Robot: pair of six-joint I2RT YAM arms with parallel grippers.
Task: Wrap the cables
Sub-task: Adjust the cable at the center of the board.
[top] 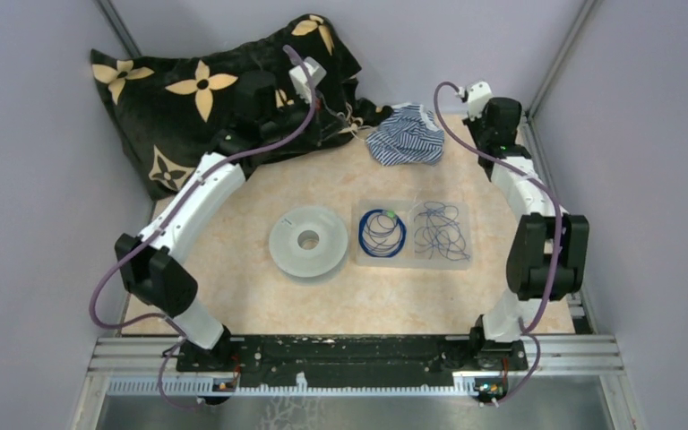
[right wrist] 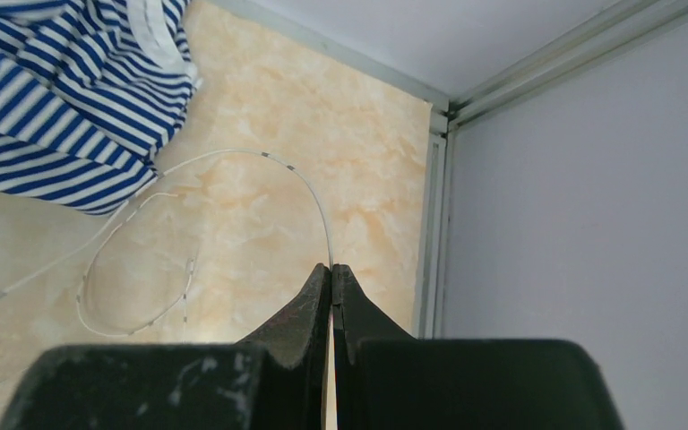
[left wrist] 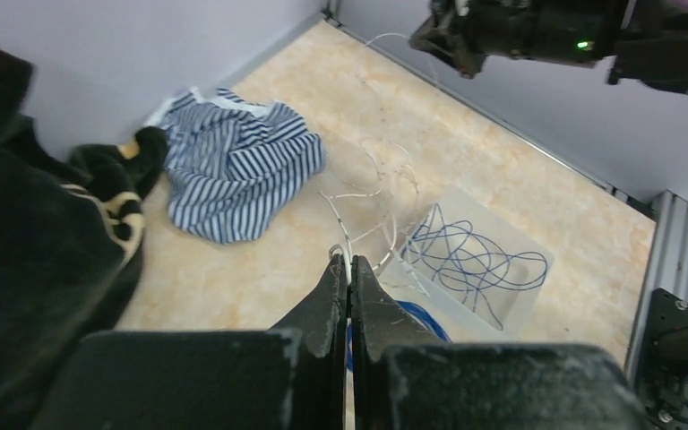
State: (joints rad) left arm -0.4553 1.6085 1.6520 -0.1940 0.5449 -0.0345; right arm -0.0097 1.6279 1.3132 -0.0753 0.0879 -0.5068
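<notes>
A whitish cable is stretched between my two grippers at the back of the table. My left gripper is shut on one end, and slack loops trail over the floor beyond its tips. My right gripper is shut on the other end, which arcs away to the left toward more loops. A dark blue coil with a green bit and a loose blue tangle lie in a clear tray. In the left wrist view my fingers half hide the coil.
A pale round spool lies left of the tray. A blue striped cloth is bunched at the back centre. A black cushion with tan flowers fills the back left corner. Walls and metal rails close in both sides.
</notes>
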